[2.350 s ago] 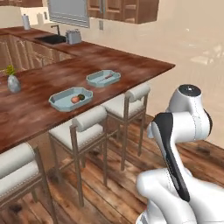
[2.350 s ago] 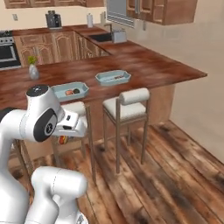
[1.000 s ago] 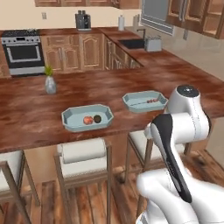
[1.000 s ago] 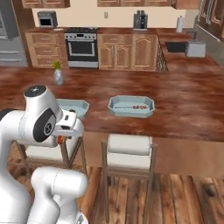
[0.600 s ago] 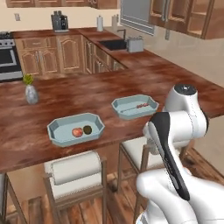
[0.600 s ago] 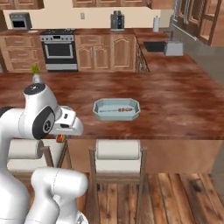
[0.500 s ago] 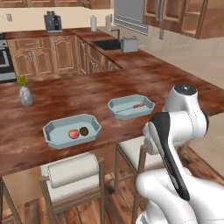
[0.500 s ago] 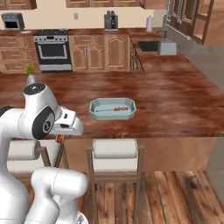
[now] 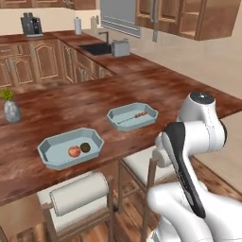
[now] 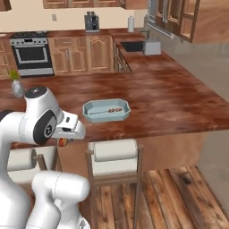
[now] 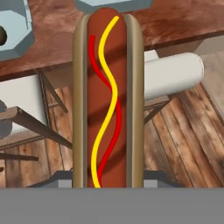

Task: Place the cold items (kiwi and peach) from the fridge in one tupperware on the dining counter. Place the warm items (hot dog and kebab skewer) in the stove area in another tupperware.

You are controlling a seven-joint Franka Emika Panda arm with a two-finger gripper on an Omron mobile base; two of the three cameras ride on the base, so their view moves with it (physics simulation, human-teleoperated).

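1. The gripper (image 11: 108, 186) pinches the hot dog (image 11: 107, 100), which sticks out straight ahead of it.
2. The skewer tub (image 10: 106, 111) sits ahead on the desk (image 10: 170, 98); the kiwi (image 9: 85, 147) and peach (image 9: 74, 151) tub (image 9: 71, 147) lies off to the gripper's left.
3. Risk: the long bun could catch the desk edge and slip out.

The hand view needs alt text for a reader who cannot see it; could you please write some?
A hot dog with wavy yellow and red sauce lines runs up the middle, held lengthwise in the gripper. Behind it are cushioned stools on a wooden floor and the dining counter edge.
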